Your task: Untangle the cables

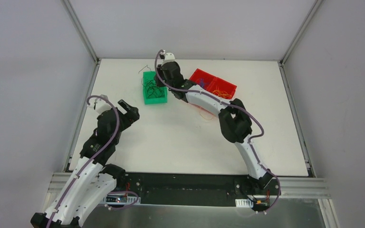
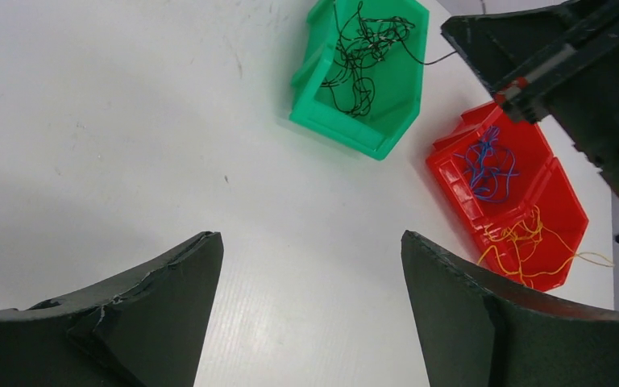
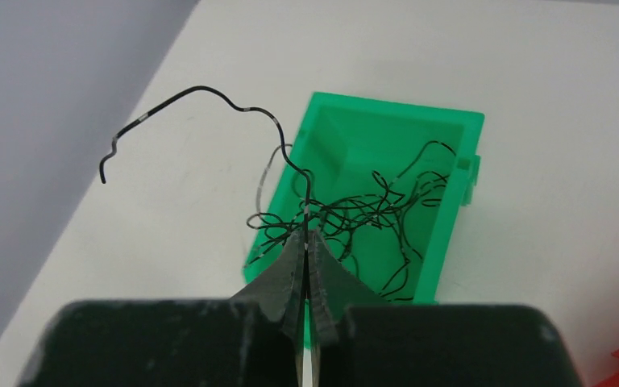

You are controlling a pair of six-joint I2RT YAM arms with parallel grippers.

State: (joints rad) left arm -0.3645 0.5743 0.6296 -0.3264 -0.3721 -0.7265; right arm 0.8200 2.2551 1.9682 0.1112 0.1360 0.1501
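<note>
Over the bench (image 1: pixel 171 142) the left jaws are hanging wide apart, empty; farther out the right jaws are clamping a black cable (image 3: pixel 201 88) above the green bin (image 3: pixel 439 234) of black cables (image 3: pixel 371 211), beside a red bin (image 2: pixel 455 181) holding blue cables (image 2: pixel 488 165) and yellow cables (image 2: pixel 520 242).

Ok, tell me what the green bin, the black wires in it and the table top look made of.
The green bin: moulded plastic, likely; even colour, soft sheen, formed rim.
The black wires: probably coated metal; hair-thin, they hold kinks, with pale glints along them.
The table top: white matte sheet, perhaps fluted plastic; faint parallel ribs show.
</note>
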